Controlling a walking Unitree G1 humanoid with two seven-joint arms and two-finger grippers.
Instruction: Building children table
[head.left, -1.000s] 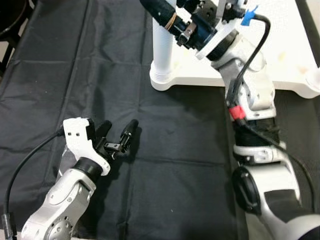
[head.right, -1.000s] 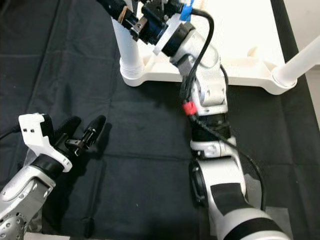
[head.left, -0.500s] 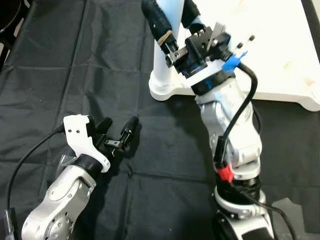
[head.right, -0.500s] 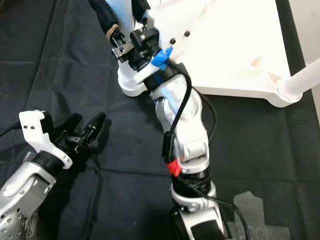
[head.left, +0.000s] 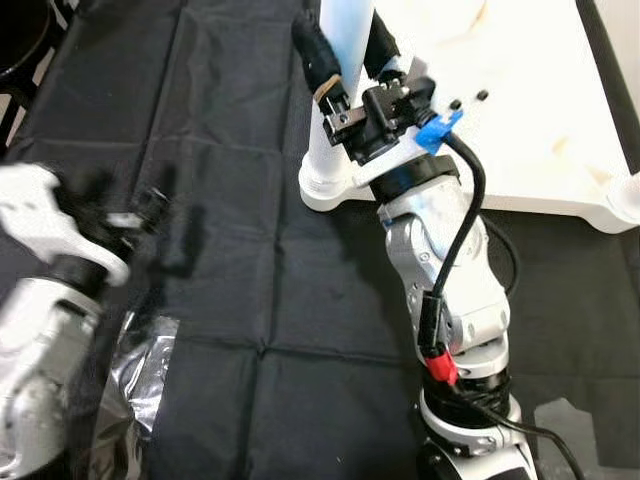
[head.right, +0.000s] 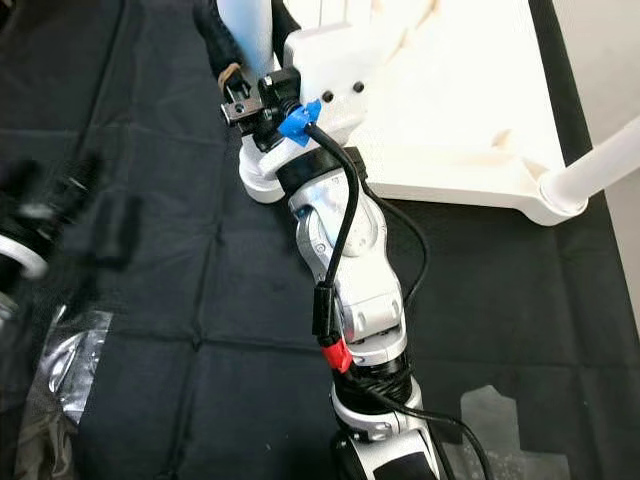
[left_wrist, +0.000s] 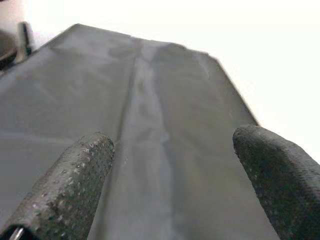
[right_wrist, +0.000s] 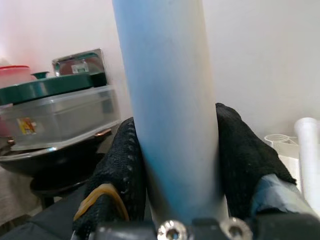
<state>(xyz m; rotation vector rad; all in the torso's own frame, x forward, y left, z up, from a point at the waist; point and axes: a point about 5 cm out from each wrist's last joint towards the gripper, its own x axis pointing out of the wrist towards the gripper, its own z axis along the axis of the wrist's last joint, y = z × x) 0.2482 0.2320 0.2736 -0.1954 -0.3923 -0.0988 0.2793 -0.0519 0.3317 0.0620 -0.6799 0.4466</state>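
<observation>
A white table top lies upside down on the black cloth at the back right. A white leg stands upright at its near left corner, its collar against the top. My right gripper is shut on this leg, one black finger on each side; the right wrist view shows the leg clamped between the pads. A second leg sticks out at the top's right corner. My left gripper hovers blurred over the cloth at the left, open, with only cloth between its fingers.
The black cloth covers the work table. A crumpled clear plastic bag lies at the lower left under my left arm. A pale patch lies at the lower right. Beyond the leg stands a clear tub with a green lid.
My right gripper has come around the upright leg and shut on it. My left arm has swung left and back, now blurred. The arm has moved off the plastic bag, bringing it into view.
</observation>
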